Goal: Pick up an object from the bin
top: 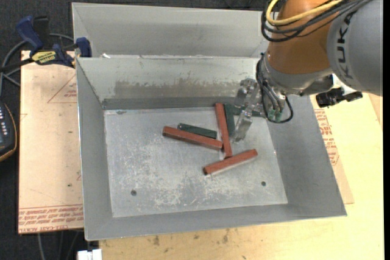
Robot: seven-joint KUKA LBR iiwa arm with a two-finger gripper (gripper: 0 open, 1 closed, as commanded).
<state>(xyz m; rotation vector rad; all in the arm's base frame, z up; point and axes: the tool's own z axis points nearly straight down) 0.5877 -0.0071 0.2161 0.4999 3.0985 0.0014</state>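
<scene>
My gripper hangs low at the back right of the bin, just right of a red-brown stick that lies pointing front to back. A dark green piece shows between that stick and the gripper. In front of the gripper a second red-brown stick lies slanted on the floor. Left of the gripper, a third red-brown stick lies across, with a dark green stick close behind it. Nothing can be seen held.
The sticks form a loose cluster in the bin's middle right. The back wall rises close behind the gripper and the right wall slopes up beside it. The arm's orange cover and cables sit above the gripper. Bare floor spreads to the left and front.
</scene>
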